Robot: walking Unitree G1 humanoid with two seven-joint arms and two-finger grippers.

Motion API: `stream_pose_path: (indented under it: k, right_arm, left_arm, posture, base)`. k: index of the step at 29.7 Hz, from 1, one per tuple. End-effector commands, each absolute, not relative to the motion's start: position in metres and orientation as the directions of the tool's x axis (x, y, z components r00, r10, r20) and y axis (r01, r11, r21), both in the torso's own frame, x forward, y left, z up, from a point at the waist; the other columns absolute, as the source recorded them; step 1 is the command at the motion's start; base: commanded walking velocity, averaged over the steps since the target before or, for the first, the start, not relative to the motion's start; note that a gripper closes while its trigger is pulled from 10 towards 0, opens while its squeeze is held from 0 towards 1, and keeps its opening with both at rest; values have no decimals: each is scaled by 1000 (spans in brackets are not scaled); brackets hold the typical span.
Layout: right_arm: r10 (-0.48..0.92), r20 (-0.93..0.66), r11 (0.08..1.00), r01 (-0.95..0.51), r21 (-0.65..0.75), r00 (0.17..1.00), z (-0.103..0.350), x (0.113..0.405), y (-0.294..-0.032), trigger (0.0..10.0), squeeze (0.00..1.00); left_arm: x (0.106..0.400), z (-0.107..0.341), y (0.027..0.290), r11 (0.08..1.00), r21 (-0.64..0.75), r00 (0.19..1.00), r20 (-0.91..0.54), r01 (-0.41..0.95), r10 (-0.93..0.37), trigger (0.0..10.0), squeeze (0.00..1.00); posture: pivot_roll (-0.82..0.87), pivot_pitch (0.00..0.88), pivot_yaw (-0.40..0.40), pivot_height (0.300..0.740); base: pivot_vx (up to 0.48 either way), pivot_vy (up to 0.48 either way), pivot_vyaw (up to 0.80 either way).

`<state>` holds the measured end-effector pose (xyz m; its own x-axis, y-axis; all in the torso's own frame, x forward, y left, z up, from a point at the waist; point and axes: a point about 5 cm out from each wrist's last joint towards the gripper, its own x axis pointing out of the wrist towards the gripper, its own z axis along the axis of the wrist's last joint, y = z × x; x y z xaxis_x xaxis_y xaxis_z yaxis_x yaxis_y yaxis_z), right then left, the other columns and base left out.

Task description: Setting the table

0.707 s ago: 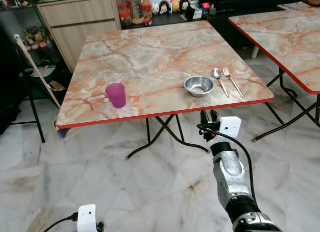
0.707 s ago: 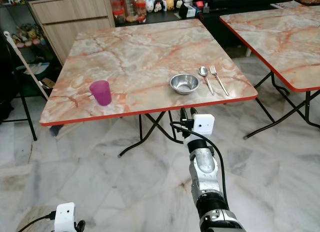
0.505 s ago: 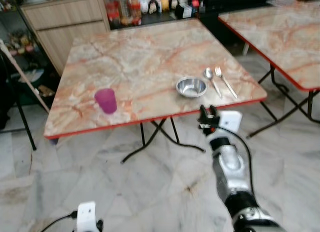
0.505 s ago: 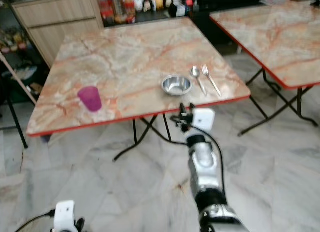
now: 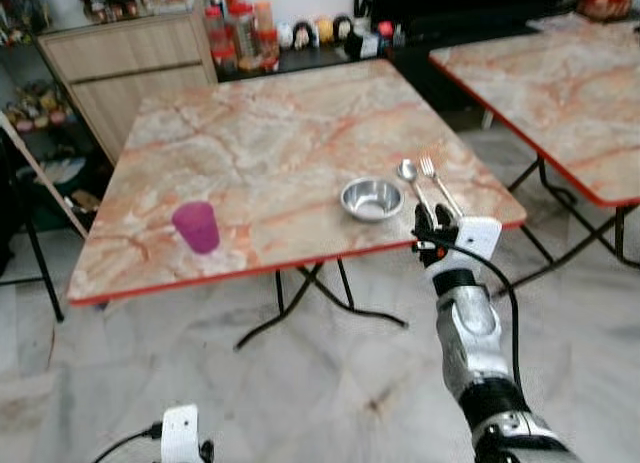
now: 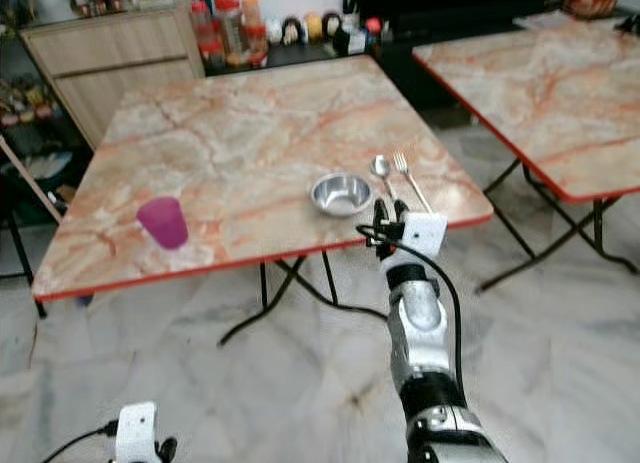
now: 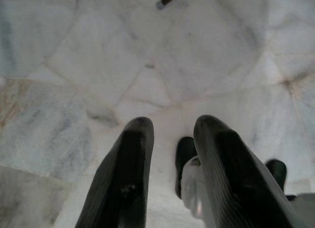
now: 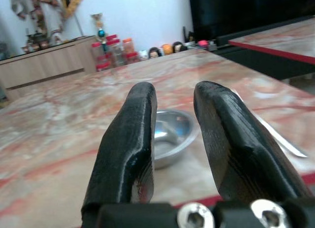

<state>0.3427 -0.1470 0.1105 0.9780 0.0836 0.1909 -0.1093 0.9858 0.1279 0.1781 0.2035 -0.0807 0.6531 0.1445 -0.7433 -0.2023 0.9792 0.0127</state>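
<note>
The right gripper is raised at the near edge of the marble-patterned table, fingers parted with nothing between them, pointing at the steel bowl, which looks empty. Just right of the bowl lie a spoon and a fork. A purple cup stands well to the left; its inside cannot be seen. The left gripper hangs low over the pale marble floor, fingers apart. A wooden cabinet and a second table stand beyond.
</note>
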Motion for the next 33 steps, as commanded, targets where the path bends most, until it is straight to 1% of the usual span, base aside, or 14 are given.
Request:
stream_pose_path:
  k: [1,19,22,33]
  right_arm:
    - [99,207,983,-128,132,973,116,345,-141,10000,0]
    - [86,192,981,-117,154,978,116,347,-144,10000,0]
    - [78,201,980,-112,166,976,117,347,-144,10000,0]
    - [86,207,980,-120,161,975,117,344,-143,10000,0]
  left_arm:
    - [176,-81,211,977,34,642,-748,-212,165,10000,0]
    - [177,-80,210,977,35,645,-746,-211,166,10000,0]
    - [177,-80,210,977,35,645,-746,-210,165,10000,0]
    - [176,-81,210,978,37,645,-747,-206,164,10000,0]
  posture:
    - [13,23,68,740]
    - [15,24,66,740]
    - [15,24,68,740]
    - [15,28,70,740]
  base:
    - [307,0,0]
    - [341,0,0]
    - [379,0,-744]
    - [381,0,0]
